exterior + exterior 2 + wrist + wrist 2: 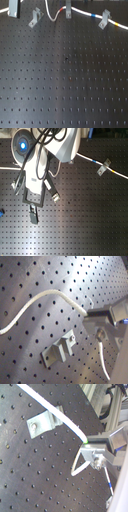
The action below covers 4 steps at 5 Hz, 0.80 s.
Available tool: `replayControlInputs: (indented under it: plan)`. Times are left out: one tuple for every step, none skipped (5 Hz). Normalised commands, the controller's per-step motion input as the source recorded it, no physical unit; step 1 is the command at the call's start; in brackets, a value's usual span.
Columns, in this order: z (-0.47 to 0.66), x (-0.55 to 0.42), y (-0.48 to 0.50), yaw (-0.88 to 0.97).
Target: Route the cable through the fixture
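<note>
We find the work surface to be a dark perforated board, and everything of note sits along its far edge as the first exterior view shows it. The cable, white with short red, yellow and blue bands, runs along that far edge, dips in a loop near the middle, and carries on toward the first exterior view's right. Three grey clips stand on the same strip. We take the fixture to be the tilted bracket nearest the first exterior view's right, and the cable passes at its top; whether it lies inside the bracket or merely against it we cannot tell. A like tilted bracket stands toward the first exterior view's left, apart from the cable, and a narrower upright clip stands at the loop between the two. In the second exterior view the arm hangs over the board with its gripper pointing down, well above the surface. Both wrist views show the cable passing through the fingers, which appear closed around it. In the second wrist view the cable passes well above a bracket, not touching it.
</note>
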Motion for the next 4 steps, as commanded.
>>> replayControlInputs:
  plan:
    - [0.25,0.025,0.14,-0.04]
    - [0.32,-0.341,0.064,0.3]
    - [0.2,-0.32,0.043,0.49]
    - [0.23,-0.295,0.047,0.53]
